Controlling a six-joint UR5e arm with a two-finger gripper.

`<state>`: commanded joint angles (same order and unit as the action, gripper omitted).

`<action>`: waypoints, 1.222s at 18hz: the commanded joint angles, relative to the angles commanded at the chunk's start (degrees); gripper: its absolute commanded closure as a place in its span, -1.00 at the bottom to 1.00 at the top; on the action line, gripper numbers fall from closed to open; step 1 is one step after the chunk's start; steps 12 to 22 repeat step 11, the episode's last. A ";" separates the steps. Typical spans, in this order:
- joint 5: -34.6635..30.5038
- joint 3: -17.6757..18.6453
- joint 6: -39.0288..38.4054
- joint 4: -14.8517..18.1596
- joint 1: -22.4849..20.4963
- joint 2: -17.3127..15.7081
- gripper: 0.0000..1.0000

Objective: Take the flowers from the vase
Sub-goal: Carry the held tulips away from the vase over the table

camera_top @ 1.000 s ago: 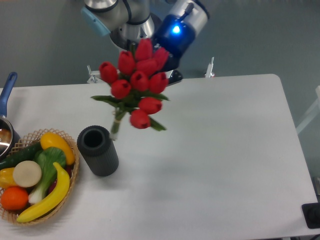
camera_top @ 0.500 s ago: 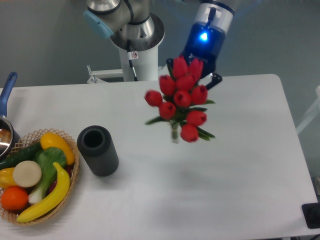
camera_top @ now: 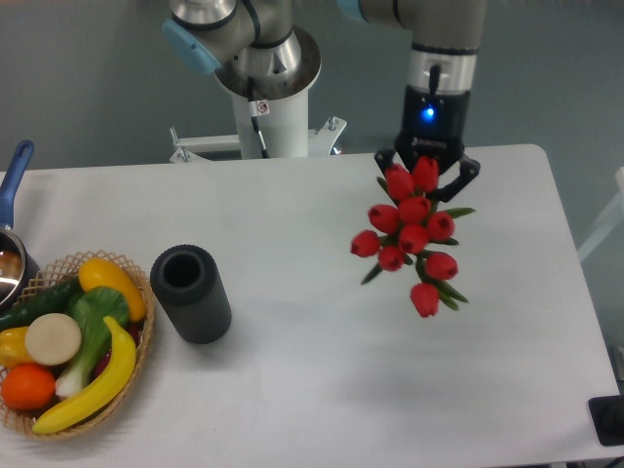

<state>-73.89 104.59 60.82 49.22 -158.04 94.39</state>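
Note:
The flowers (camera_top: 411,236), a bunch of red tulip buds with green leaves, hang in the air over the right half of the table. My gripper (camera_top: 427,172) is shut on the top of the bunch, its fingers partly hidden by the upper buds. The vase (camera_top: 191,292), a dark matte cylinder, stands upright and empty at the left, far from the bunch. The stems are hidden behind the buds.
A wicker basket (camera_top: 136,363) of fruit and vegetables sits at the front left beside the vase. A pot with a blue handle (camera_top: 14,175) shows at the left edge. The robot base (camera_top: 265,107) stands behind the table. A dark object (camera_top: 608,419) sits at the front right corner.
The arm has carried the flowers from just above the vase rightward across the table, and the bunch now hangs more upright under the gripper.

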 joint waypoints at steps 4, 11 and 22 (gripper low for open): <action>-4.15 -1.66 0.70 0.09 1.68 2.90 0.89; -10.12 -4.84 0.88 3.69 5.28 6.33 0.89; -10.12 -4.84 0.88 3.69 5.28 6.33 0.89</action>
